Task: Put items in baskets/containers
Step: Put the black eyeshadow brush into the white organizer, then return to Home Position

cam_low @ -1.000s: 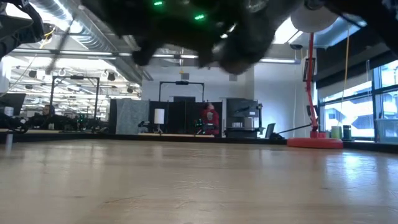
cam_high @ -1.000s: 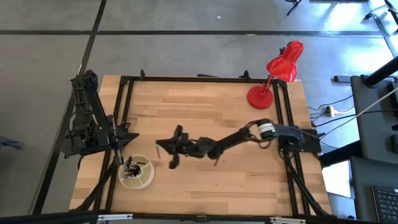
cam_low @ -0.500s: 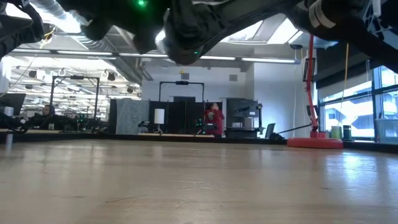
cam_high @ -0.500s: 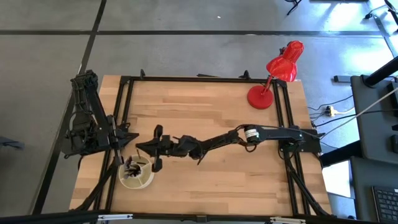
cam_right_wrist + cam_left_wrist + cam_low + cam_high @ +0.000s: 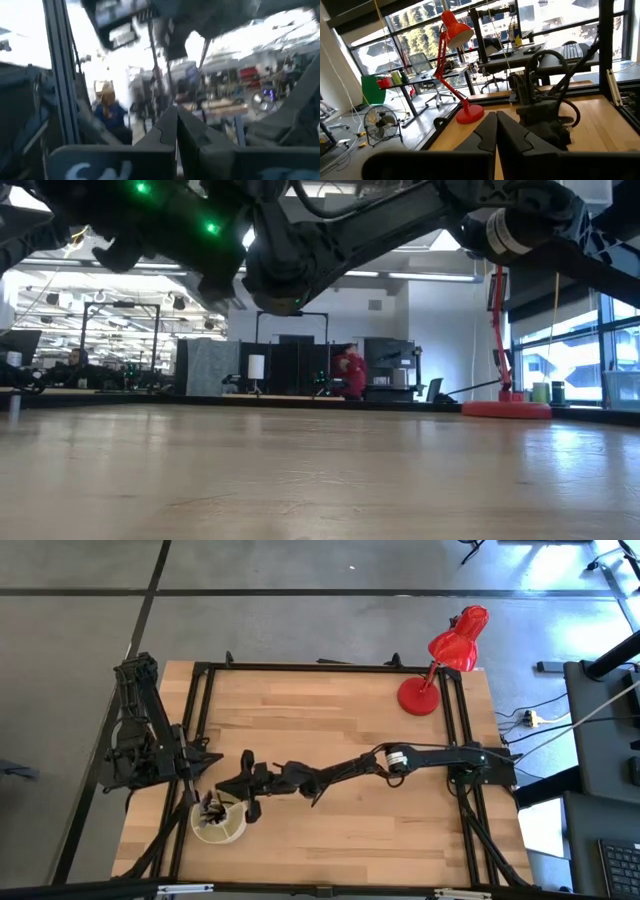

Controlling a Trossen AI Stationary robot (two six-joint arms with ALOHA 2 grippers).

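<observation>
A small round cream-white container [image 5: 222, 830] stands near the table's front left corner. Several dark brushes [image 5: 211, 808] stick up out of it. My right arm reaches across the table from the right. Its gripper [image 5: 224, 786] hangs shut just above the container's far rim. In the right wrist view the fingers [image 5: 176, 120] are pressed together with nothing visible between them. My left gripper [image 5: 212, 758] waits shut at the table's left edge, pointing level across the table [image 5: 496, 131]. The container is outside the low view.
A red desk lamp [image 5: 455, 645] stands on its round base [image 5: 419, 697] at the far right corner. Black frame rails [image 5: 195, 720] run along the table's left and right sides. Bare wood [image 5: 330, 710] lies across the middle and far half.
My right gripper has travelled from the middle of the table toward the left edge, ending above the container's far rim, and the arm has stretched out flatter. Its fingers have stayed shut.
</observation>
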